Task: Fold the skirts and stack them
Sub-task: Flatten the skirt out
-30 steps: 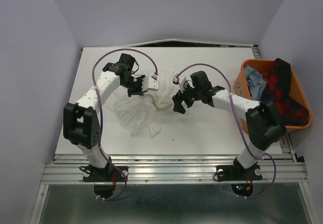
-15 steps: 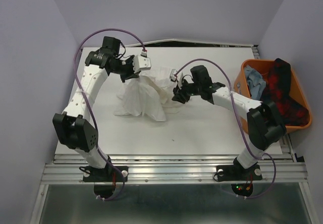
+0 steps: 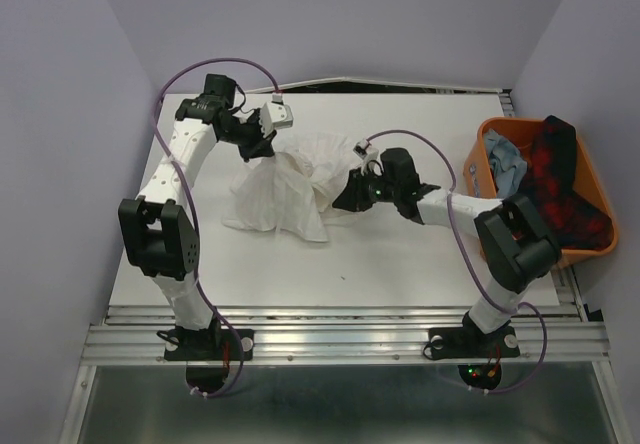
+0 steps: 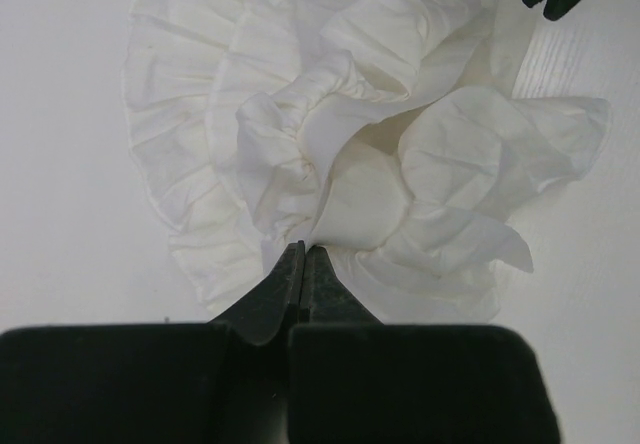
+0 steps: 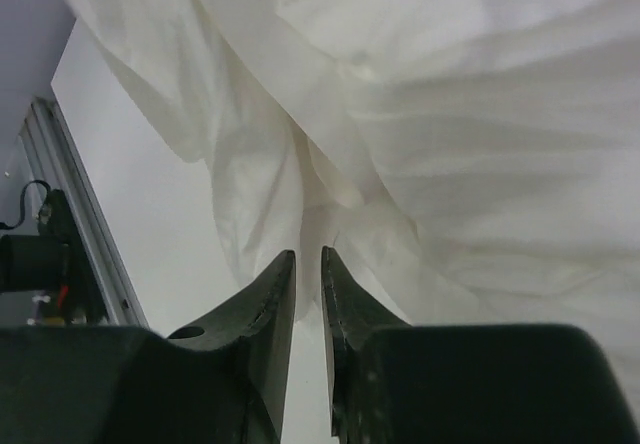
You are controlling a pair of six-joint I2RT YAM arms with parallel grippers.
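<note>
From above: the white skirt (image 3: 285, 192) lies bunched just left of the table's (image 3: 400, 254) middle, with bare surface all along the near edge. The plaid skirt (image 3: 560, 189) and denim skirt (image 3: 505, 164) sit in the orange tub (image 3: 478, 169) at the right edge. Left wrist: the left gripper (image 4: 305, 254) is clamped tight on a gathered fold. Right wrist: the right gripper (image 5: 308, 259) is at the cloth's edge, jaws a sliver apart, and I cannot tell if cloth is caught

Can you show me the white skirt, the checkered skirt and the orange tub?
white skirt (image 3: 283, 190), top view, middle of the crumpled cloth.
plaid skirt (image 3: 558, 180), top view, its red-and-black cloth in the tub.
orange tub (image 3: 474, 174), top view, its left wall.
</note>
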